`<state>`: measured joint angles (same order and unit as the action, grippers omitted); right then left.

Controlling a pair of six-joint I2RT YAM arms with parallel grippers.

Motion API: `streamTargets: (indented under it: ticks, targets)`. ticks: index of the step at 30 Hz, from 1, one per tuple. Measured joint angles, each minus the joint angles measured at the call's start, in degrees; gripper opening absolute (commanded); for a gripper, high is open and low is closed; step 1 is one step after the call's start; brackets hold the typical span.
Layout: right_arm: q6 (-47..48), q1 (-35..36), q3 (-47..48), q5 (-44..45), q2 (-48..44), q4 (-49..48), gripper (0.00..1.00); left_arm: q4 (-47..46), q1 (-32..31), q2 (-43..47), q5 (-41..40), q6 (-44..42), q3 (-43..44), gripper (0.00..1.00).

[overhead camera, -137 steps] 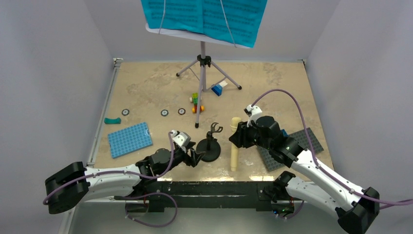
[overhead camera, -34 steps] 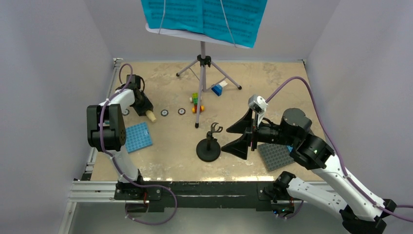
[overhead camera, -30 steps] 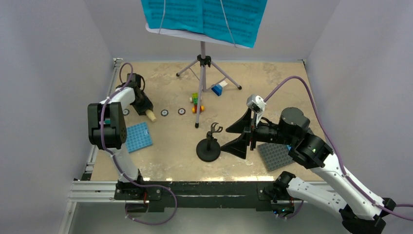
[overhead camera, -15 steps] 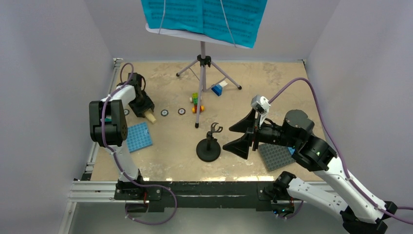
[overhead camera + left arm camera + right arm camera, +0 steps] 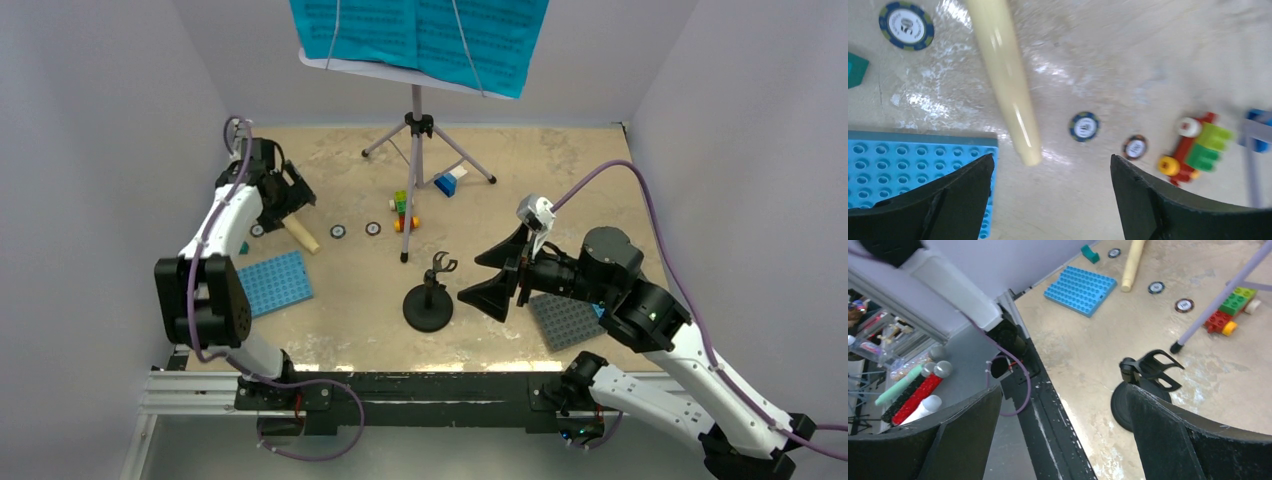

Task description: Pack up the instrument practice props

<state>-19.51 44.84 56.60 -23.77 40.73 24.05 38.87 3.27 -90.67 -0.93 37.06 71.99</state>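
At the far left of the table (image 5: pixel 560 180), the cream toy microphone (image 5: pixel 300 236) lies flat. Its thin end points near and right, just beside a corner of the blue bumpy plate (image 5: pixel 268 285). The left gripper (image 5: pixel 285 195) hangs above its far end, spread wide and holding nothing. The left wrist view shows the microphone is smooth and shiny. The right gripper (image 5: pixel 495 273) gapes empty beside the black mic stand (image 5: pixel 428 298). Its wrist view shows the stand's claw top (image 5: pixel 1148 367).

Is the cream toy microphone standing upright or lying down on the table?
Lying down. In the left wrist view the cream toy microphone rests lengthwise on the table, beside the blue baseplate.
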Motion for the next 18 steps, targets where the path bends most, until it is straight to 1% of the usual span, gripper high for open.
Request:
streamTargets:
  ticks: [3, 7, 9, 11, 14, 15, 17, 18]
  targets:
    - [0.2, 0.0, -2.4, 2.5, -0.1, -1.1, 0.98, -2.1, -2.0, 8.8, 1.3, 1.1, -0.7, 0.93]
    - [1.2, 0.0, -8.0, 6.9, 0.1, -3.6, 0.95, -8.2, -7.5, 20.4, 2.8, 3.1, -7.6, 0.93]
    - [1.6, 0.2, -12.2, 8.8, 0.1, -6.1, 0.94, -9.6, -11.0, 24.5, 3.3, 4.0, -11.0, 0.92]
    - [1.7, 1.4, -19.4, 12.6, -0.2, -10.8, 0.93, -11.3, -14.1, 28.2, 3.7, 4.7, -14.8, 0.92]
    - [2.1, 6.7, -27.1, 18.7, -0.5, -14.7, 0.93, -14.2, -18.0, 33.2, 3.5, 6.0, -21.3, 0.92]
    - [2.7, 10.5, -29.6, 22.1, -0.5, -16.8, 0.93, -15.1, -19.1, 34.9, 3.3, 6.6, -23.6, 0.92]
    - [4.0, 15.9, -32.2, 27.0, 0.3, -21.2, 0.93, -16.2, -20.9, 38.5, 3.3, 7.4, -28.1, 0.92]
    - [4.5, 17.3, -32.7, 28.7, 1.0, -23.3, 0.93, -16.4, -21.4, 39.8, 3.3, 7.7, -29.6, 0.92]
